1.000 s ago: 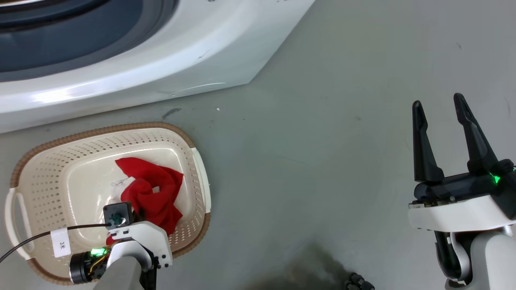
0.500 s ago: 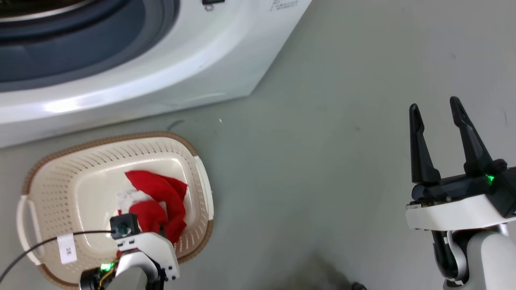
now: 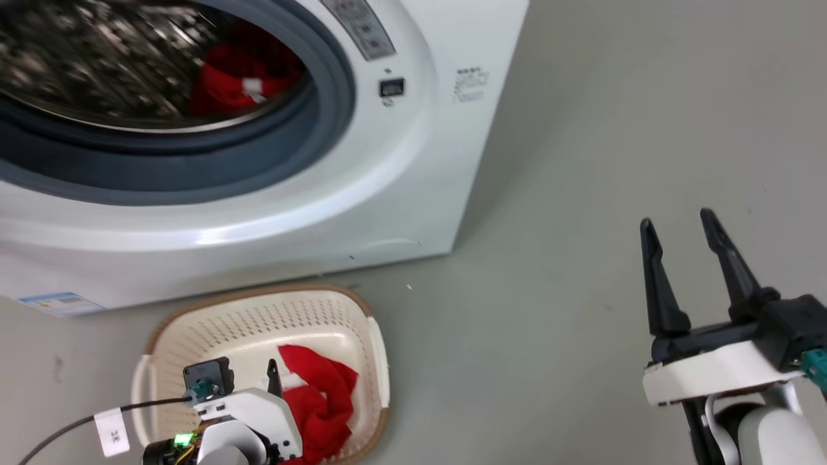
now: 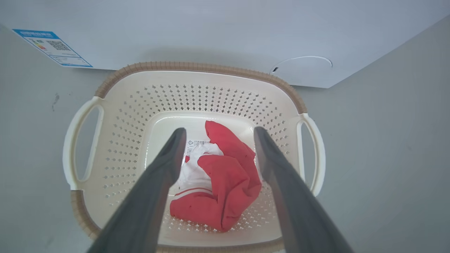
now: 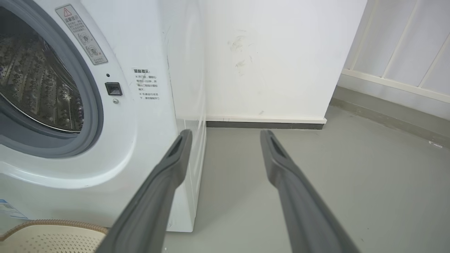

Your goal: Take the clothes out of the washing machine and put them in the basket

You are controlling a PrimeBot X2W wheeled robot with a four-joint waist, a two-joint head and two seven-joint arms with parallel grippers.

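Since a second ago the head camera has tipped upward, so everything sits lower in the picture. The washing machine (image 3: pixel 413 168) now fills 9 to 12 o'clock with its grey-rimmed porthole and steel drum (image 3: pixel 97 58) in view, where before only its lower front showed. The basket (image 3: pixel 271 294) lies at 7 o'clock on the grey floor (image 3: pixel 568 161), just in front of the machine's base as before. One dark finger (image 3: pixel 272 378) of the left gripper (image 4: pixel 218 133) now shows above its wrist housing.

In the head view, that housing and a black cable (image 3: pixel 64 426) with a white tag cover the basket's near side. A blue label (image 4: pixel 52 47) is stuck low on the machine at 11 o'clock in the left wrist view. The left gripper hangs over the basket, its fingers spread wide and holding nothing, one on each side of the cloth below. The right gripper (image 3: pixel 676 221) is at 4 o'clock in the head view, over bare floor and well apart from the basket, also spread and empty. Its wrist view looks past the machine's corner to a white wall (image 5: pixel 274 52).

The red garment (image 4: pixel 228 179) lies crumpled on the basket's bottom, folded over itself, with a white patch at its 9 o'clock side beside a paper label (image 4: pixel 197 143). A second red garment (image 3: pixel 232 81), blurred and with a small white tag, lies inside the drum at its right side.
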